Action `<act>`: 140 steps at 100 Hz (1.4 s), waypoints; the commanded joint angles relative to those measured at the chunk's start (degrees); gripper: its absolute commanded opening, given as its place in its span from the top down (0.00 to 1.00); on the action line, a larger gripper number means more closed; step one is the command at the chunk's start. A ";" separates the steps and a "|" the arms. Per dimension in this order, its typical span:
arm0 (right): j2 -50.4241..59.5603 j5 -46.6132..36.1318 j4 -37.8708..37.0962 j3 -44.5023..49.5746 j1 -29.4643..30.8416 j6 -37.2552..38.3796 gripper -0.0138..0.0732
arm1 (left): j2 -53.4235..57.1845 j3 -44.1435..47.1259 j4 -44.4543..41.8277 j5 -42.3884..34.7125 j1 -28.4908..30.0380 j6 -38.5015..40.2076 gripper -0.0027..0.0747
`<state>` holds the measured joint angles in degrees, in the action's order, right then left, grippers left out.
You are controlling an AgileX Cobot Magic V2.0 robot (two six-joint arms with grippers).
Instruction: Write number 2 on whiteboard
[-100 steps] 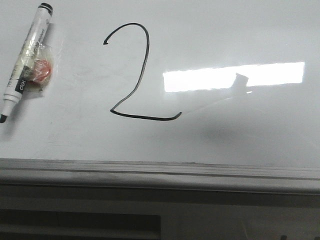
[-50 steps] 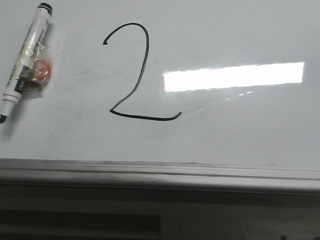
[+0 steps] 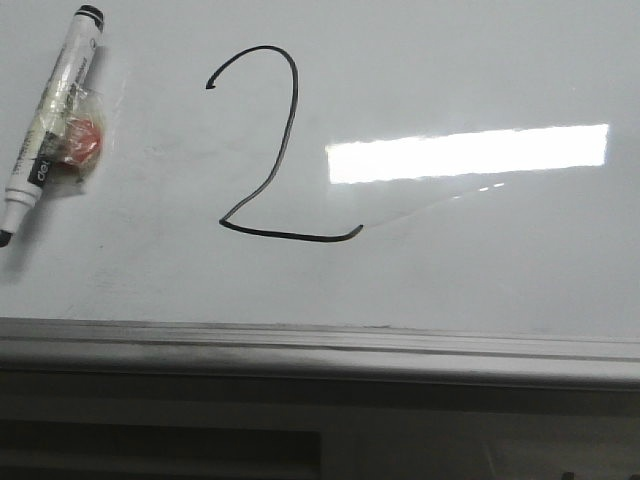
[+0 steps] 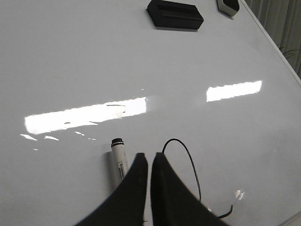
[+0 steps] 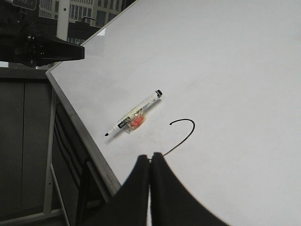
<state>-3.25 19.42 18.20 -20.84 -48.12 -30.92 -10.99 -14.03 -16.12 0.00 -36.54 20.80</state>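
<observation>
A large black number 2 (image 3: 270, 150) is drawn on the whiteboard (image 3: 480, 270), left of a bright light reflection. A white marker (image 3: 50, 120) with a black cap and a red-orange wrapper taped to it lies at the board's left. In the left wrist view my left gripper (image 4: 149, 156) is shut and empty, raised above the board between the marker (image 4: 118, 162) and the number 2 (image 4: 190, 165). In the right wrist view my right gripper (image 5: 150, 157) is shut and empty, above the board, with the marker (image 5: 134, 117) and the number 2 (image 5: 183, 134) beyond it. Neither gripper shows in the front view.
A grey metal rail (image 3: 320, 345) runs along the board's near edge, with a dark frame below. In the left wrist view a black eraser (image 4: 175, 14) and a small grey object (image 4: 228, 6) lie on the board, far from the number.
A dark shadow over the bright reflection a second ago has gone from the front view. The number 2 and the marker have not moved.
</observation>
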 commanded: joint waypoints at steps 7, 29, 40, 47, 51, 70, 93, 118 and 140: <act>-0.69 -4.64 -0.12 -1.46 0.41 -0.03 0.90 | -0.56 -1.11 -0.12 -4.38 0.05 -0.18 0.99; -0.69 -4.64 -0.12 -1.46 0.41 -0.03 0.90 | -0.08 2.14 0.58 -4.13 0.18 -0.18 0.99; -0.69 -4.64 -0.12 -1.46 0.41 -0.03 0.90 | 1.56 4.82 4.52 -2.48 2.72 -0.18 0.99; -0.69 -4.64 -0.12 -1.46 0.41 -0.03 0.90 | 3.45 6.31 5.48 -1.01 6.21 -0.18 0.99; -0.69 -4.64 -0.12 -1.46 0.41 -0.03 0.90 | 4.80 7.25 6.90 -0.71 8.64 -0.18 0.99; -0.69 -4.64 -0.12 -1.46 0.41 -0.03 0.90 | 12.30 10.31 13.76 0.00 20.88 -11.44 0.99; -0.69 -4.54 -0.12 -1.46 0.41 -0.03 0.90 | 12.86 16.04 14.72 -2.67 31.42 -13.69 0.99; -0.69 -4.54 -0.12 -1.46 0.41 -0.03 0.90 | 12.86 15.94 14.84 12.24 32.05 -13.83 0.99; -0.69 -4.54 -0.12 -1.46 0.41 -0.03 0.90 | 12.86 15.94 14.58 16.45 32.05 -13.83 0.99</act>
<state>-3.25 19.42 18.20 -20.79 -48.12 -30.92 0.27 0.24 -1.79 18.98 -4.70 7.07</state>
